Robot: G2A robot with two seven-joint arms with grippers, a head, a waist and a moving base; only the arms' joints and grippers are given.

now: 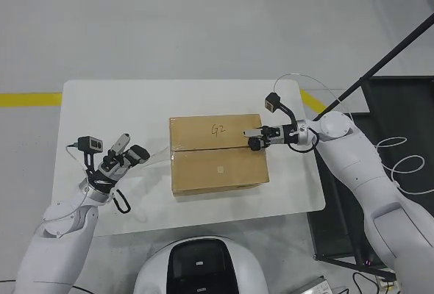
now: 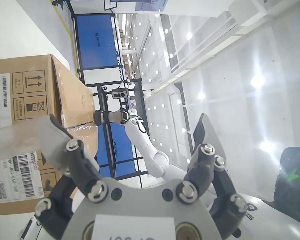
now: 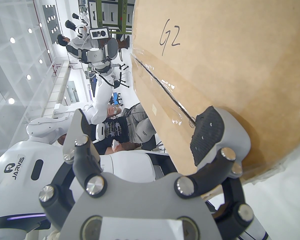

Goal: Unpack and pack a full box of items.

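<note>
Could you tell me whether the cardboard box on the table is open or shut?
Shut: on the cardboard box, both top flaps lie flat, meeting at the middle seam; clear tape runs along it.

A white table [image 1: 114,220] carries 1 closed cardboard box [image 1: 217,153] at its middle

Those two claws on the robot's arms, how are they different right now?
The right gripper is at the top of the cardboard box, one finger by its seam; the left gripper hangs over the table, apart from the box. A clear filmy scrap clings to the left gripper's finger; the right gripper's are bare. Both are open.
</note>
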